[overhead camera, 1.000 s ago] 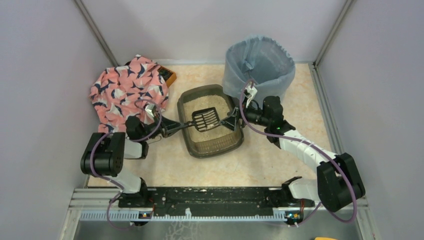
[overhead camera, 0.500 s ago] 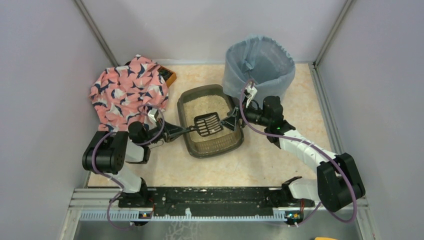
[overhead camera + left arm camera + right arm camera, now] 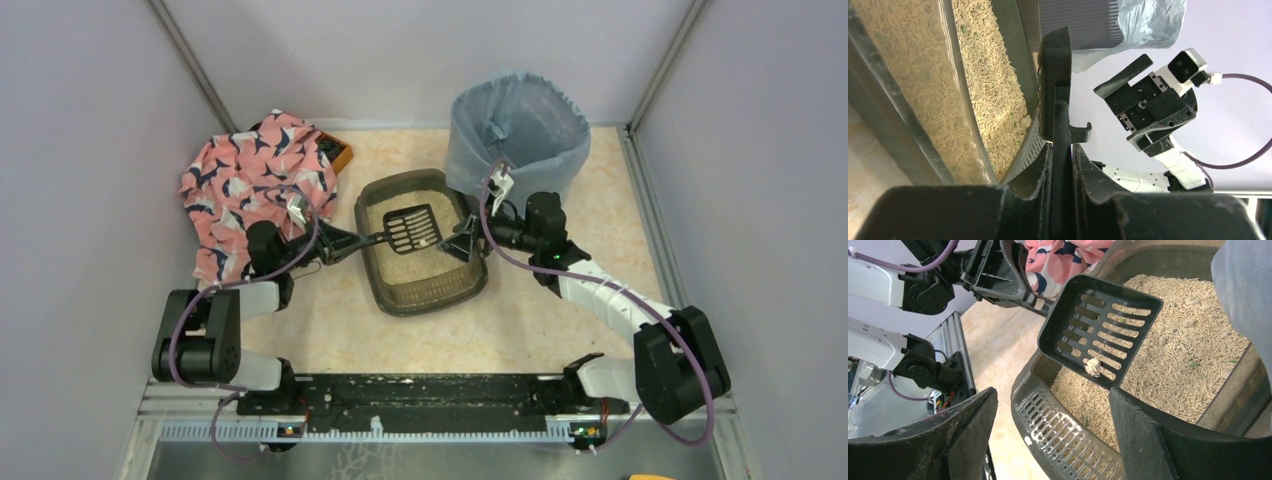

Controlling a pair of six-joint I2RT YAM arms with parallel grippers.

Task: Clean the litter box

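The litter box (image 3: 425,290), a dark grey-brown tray of beige granules, sits mid-table. My left gripper (image 3: 338,243) is shut on the handle of the black slotted scoop (image 3: 412,228), which hangs above the granules. In the right wrist view the scoop (image 3: 1100,325) carries a small whitish clump (image 3: 1092,366). In the left wrist view my left gripper (image 3: 1062,150) pinches the edge-on scoop (image 3: 1054,75). My right gripper (image 3: 465,243) is open at the box's right rim. In the right wrist view my right gripper (image 3: 1053,392) straddles the slotted rim (image 3: 1068,425), jaws wide apart.
The round bin with a blue-grey liner (image 3: 517,130) stands just behind the box's right corner. A pink patterned cloth (image 3: 255,180) lies at the left, over an orange-edged object (image 3: 342,155). Walls close in the left, back and right.
The scoop dipped toward the near side of the box, then rose and moved toward the far side. My left arm swung up and back. The right arm has not moved.
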